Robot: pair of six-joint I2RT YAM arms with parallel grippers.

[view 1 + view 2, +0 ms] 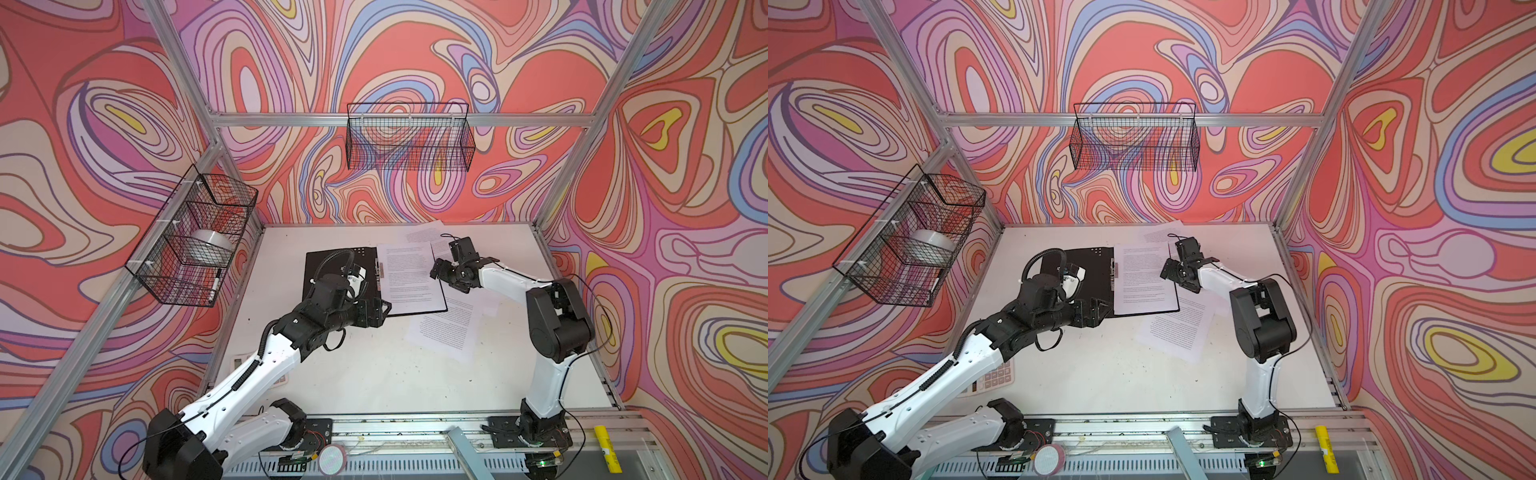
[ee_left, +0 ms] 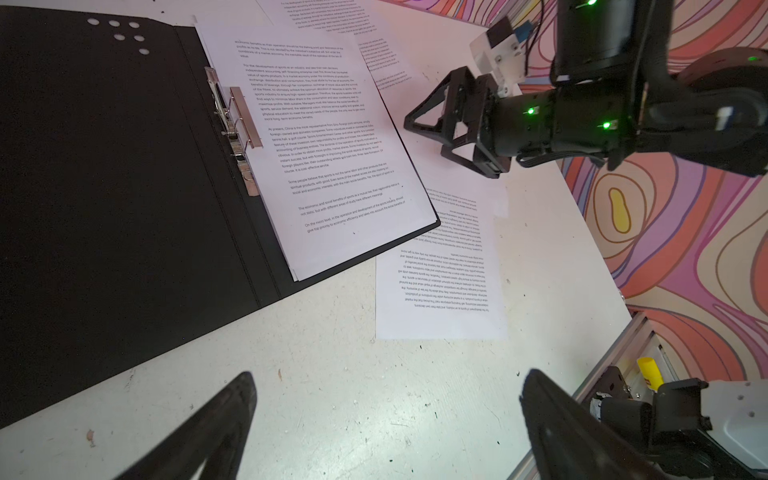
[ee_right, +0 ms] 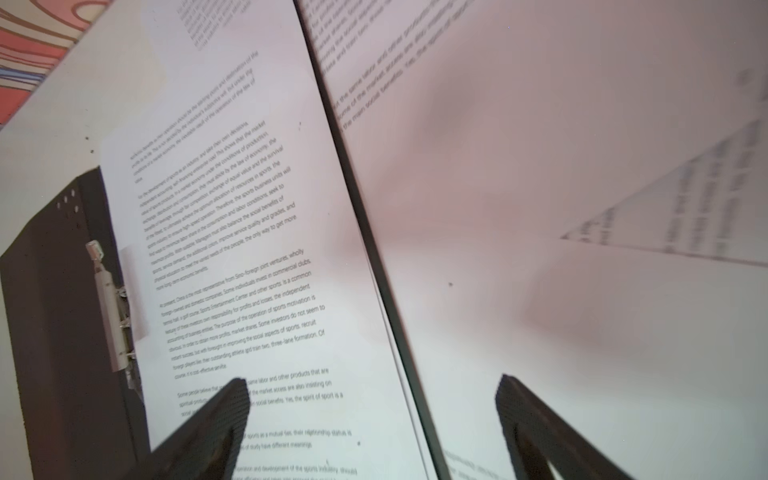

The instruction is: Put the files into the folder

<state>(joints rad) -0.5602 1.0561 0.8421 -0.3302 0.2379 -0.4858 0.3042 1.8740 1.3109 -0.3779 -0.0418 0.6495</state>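
Observation:
The folder (image 1: 368,259) (image 1: 1096,266) (image 2: 104,166) (image 3: 50,291) lies open on the table, black inside up, with its metal clip (image 2: 241,124) at the spine. A printed sheet (image 1: 409,274) (image 1: 1140,274) (image 2: 328,145) (image 3: 249,249) rests on its right half. More files lie loose: one (image 1: 449,328) (image 1: 1177,328) (image 2: 440,282) just right of the folder's front corner, another (image 1: 428,232) (image 1: 1160,232) behind it. My right gripper (image 1: 436,270) (image 2: 424,133) (image 3: 374,388) is open and empty, straddling the folder's right edge. My left gripper (image 1: 376,309) (image 2: 388,386) hangs open over bare table at the folder's front edge.
A calculator (image 1: 994,376) sits at the front left, half under my left arm. Wire baskets hang on the left wall (image 1: 195,237) and back wall (image 1: 411,137). A yellow marker (image 1: 606,453) lies on the front rail.

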